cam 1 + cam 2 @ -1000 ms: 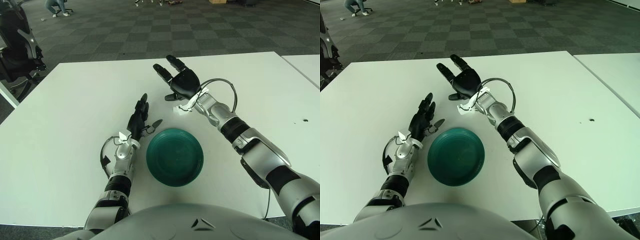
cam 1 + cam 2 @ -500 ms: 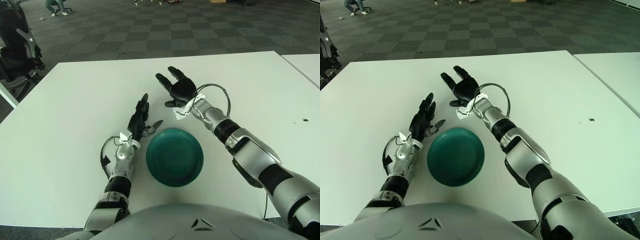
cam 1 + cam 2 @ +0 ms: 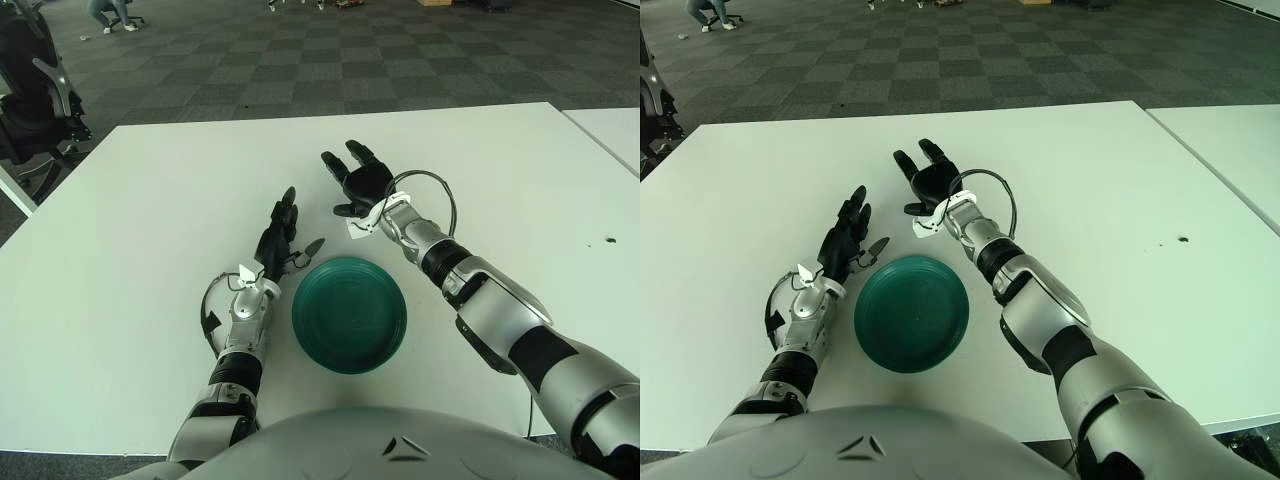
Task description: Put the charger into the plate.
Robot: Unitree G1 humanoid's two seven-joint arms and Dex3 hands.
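Round dark-green plate (image 3: 349, 314) at lower centre on the white table (image 3: 130, 250). Left hand (image 3: 277, 236) just left of its rim, fingers extended. Right hand (image 3: 361, 180) above centre, fingers spread, holding nothing

Right hand drawn back toward the plate

Over the last second the right hand (image 3: 362, 182) has pulled in from farther out on the table (image 3: 130, 200), coming nearer the robot and nearer the far rim of the green plate (image 3: 349, 314); its fingers (image 3: 334, 165) remain spread with the palm up, and the forearm now lies at a steeper angle, closer to the body
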